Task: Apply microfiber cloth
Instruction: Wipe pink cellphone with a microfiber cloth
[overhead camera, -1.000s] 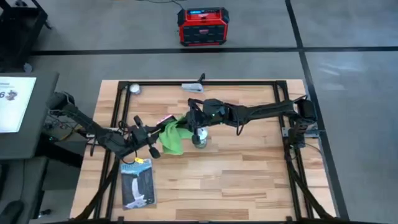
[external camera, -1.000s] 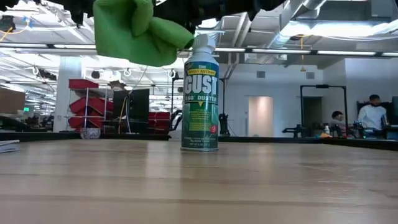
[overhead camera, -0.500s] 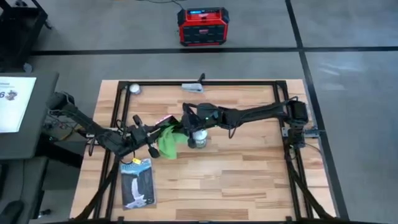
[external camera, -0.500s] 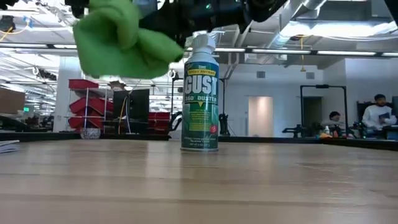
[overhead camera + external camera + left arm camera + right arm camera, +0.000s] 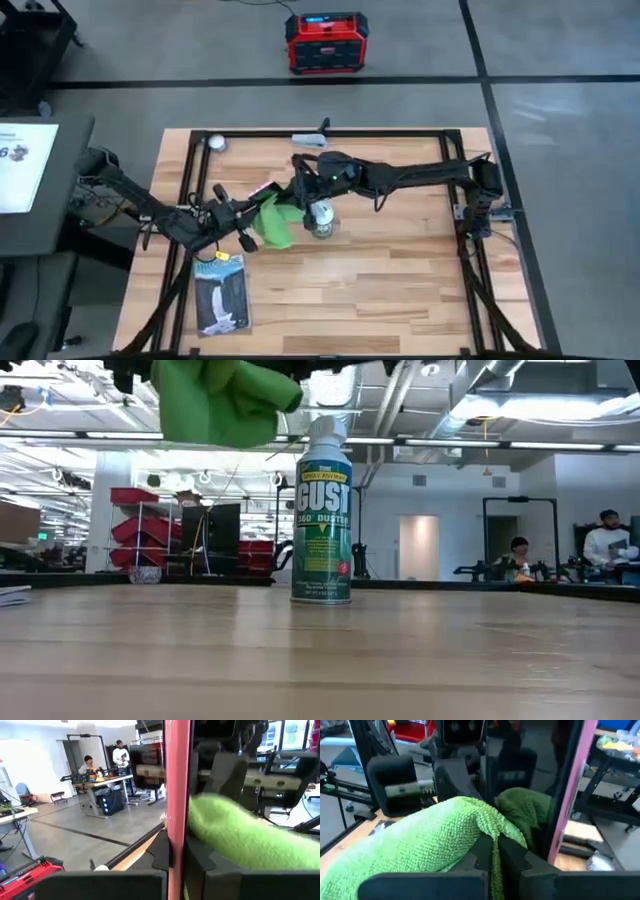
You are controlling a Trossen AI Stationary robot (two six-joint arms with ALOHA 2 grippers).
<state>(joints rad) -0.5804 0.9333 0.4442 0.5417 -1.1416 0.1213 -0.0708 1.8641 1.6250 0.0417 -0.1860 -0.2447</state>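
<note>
— What does the right pincer [image 5: 492,851] hold?
— It is pinched on the green microfiber cloth [image 5: 274,220], up in the air above the worktop [image 5: 400,280].
— And the left pincer [image 5: 174,851]?
— It grips a pink phone [image 5: 177,785] on its edge. The cloth hides part of it.
— What stands nearby?
— A spray can [image 5: 322,520], just beside the cloth.
</note>
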